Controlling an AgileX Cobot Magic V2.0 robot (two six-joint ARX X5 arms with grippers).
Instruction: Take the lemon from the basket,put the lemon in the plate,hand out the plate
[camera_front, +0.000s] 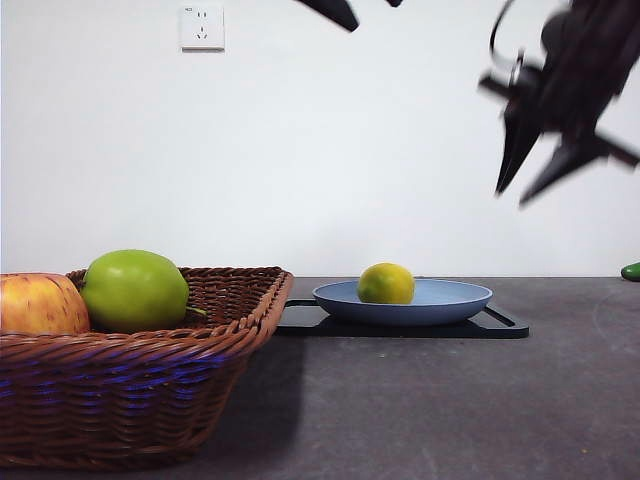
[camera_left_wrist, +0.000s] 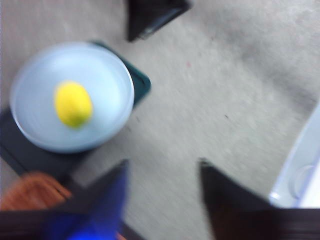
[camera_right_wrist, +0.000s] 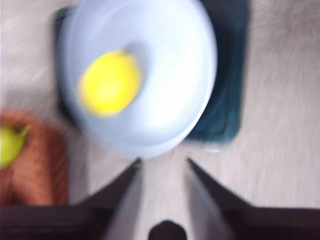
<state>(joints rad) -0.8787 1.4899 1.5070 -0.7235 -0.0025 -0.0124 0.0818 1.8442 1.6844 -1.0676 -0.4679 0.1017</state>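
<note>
The lemon (camera_front: 386, 283) lies in the light blue plate (camera_front: 455, 297), left of its middle, and nothing touches it. The wicker basket (camera_front: 150, 380) stands near at the left. My right gripper (camera_front: 511, 198) hangs open and empty high above the table, to the right of the plate. Its wrist view shows the plate (camera_right_wrist: 180, 75) and lemon (camera_right_wrist: 110, 82) close beyond the open right gripper (camera_right_wrist: 164, 160). My left gripper (camera_left_wrist: 163, 162) is open and empty, high up, looking down on the plate (camera_left_wrist: 107, 75) and lemon (camera_left_wrist: 73, 103). In the front view it shows only as a black tip (camera_front: 335, 10).
The plate rests on a flat black tray (camera_front: 500, 325). A green apple (camera_front: 135, 290) and a red-yellow apple (camera_front: 40, 305) sit in the basket. A small green thing (camera_front: 631, 271) lies at the right edge. A white object (camera_left_wrist: 300, 175) shows in the left wrist view.
</note>
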